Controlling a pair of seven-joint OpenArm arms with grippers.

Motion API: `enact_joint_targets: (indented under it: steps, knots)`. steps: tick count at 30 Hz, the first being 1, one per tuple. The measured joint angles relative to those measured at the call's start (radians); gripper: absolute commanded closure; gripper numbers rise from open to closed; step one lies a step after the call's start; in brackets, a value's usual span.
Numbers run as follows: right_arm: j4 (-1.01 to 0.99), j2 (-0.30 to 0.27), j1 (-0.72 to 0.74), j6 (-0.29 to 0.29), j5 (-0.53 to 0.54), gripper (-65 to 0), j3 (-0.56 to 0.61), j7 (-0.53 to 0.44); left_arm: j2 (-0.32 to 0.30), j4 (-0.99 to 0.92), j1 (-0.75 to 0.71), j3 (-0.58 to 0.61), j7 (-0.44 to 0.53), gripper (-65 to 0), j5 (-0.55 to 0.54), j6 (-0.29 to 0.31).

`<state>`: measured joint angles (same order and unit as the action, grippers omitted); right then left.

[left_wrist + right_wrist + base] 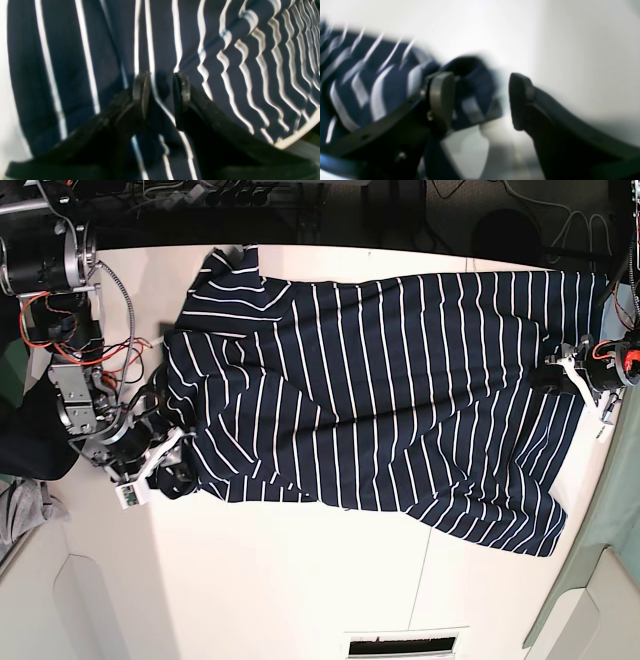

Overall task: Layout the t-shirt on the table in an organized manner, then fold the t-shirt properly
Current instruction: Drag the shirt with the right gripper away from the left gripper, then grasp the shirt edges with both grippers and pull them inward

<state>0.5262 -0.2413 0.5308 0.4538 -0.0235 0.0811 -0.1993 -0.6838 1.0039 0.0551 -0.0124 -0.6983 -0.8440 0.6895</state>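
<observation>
The right wrist view is strongly blurred: the dark navy white-striped t-shirt (pixel 370 85) beside the right gripper (pixel 480 100) is smeared, and whether cloth touches its fingers cannot be told. In the left wrist view the shirt is cut by every edge but the left one. Fabric beneath the left gripper (pixel 161 97) is hidden by its black fingers (pixel 182 87).

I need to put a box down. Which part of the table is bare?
The wide strip of the table between the t-shirt and the near edge is bare. It is crowded where the right gripper and the left gripper work at the shirt's two ends.
</observation>
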Motion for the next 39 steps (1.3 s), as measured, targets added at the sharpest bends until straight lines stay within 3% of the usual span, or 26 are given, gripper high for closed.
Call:
enact_joint_targets:
  steps: [3,7,9,13,14,16,21,25,31,38,39]
  knots:
    - [0.000,0.017,-0.024,-0.002,-0.014,-34.3,0.000,-0.048,0.000,0.000,0.000,0.000,0.000,-19.4,-0.010,0.000]
    - [0.000,0.006,-0.016,-0.062,-0.015,-33.3,0.000,-0.051,0.000,0.000,0.000,0.000,-0.005,-19.4,-0.011,0.000]
    - [0.000,0.000,-0.010,-0.062,-0.013,-25.6,0.000,-0.051,0.000,0.000,0.000,0.000,-0.010,-19.4,-0.013,0.000]
    - [0.000,0.003,-0.007,-0.052,-0.026,-2.3,0.000,-0.051,0.000,0.000,-0.005,0.000,-0.011,-19.4,-0.017,0.000]
    - [0.000,0.006,-0.008,-0.052,-0.030,0.0,0.000,-0.051,0.000,0.000,-0.005,0.000,-0.011,-19.4,-0.021,0.000]
    - [0.000,0.006,-0.007,-0.058,-0.053,0.0,0.000,-0.052,0.000,0.000,-0.005,0.000,-0.009,-19.4,-0.021,0.000]
    - [0.000,0.000,0.002,-0.155,-0.146,0.0,0.000,-0.087,0.000,0.000,-0.005,0.000,-0.008,-19.4,-0.020,0.000]
    - [0.003,-0.014,0.091,-0.156,-0.198,0.0,0.000,-0.098,0.000,0.000,-0.005,0.000,-0.008,-19.4,-0.012,0.000]
    - [0.116,-0.053,0.264,-0.125,-0.169,0.0,0.000,-0.074,0.000,0.000,-0.005,0.000,-0.008,-19.4,0.069,0.000]
    - [0.198,-0.058,0.288,-0.103,-0.056,-0.5,0.001,0.006,0.000,0.000,-0.005,0.000,-0.004,-19.4,0.077,0.000]
    - [0.198,-0.058,0.281,-0.103,-0.034,-8.2,0.001,0.006,0.000,0.000,-0.005,0.000,-0.003,-19.4,0.077,0.000]
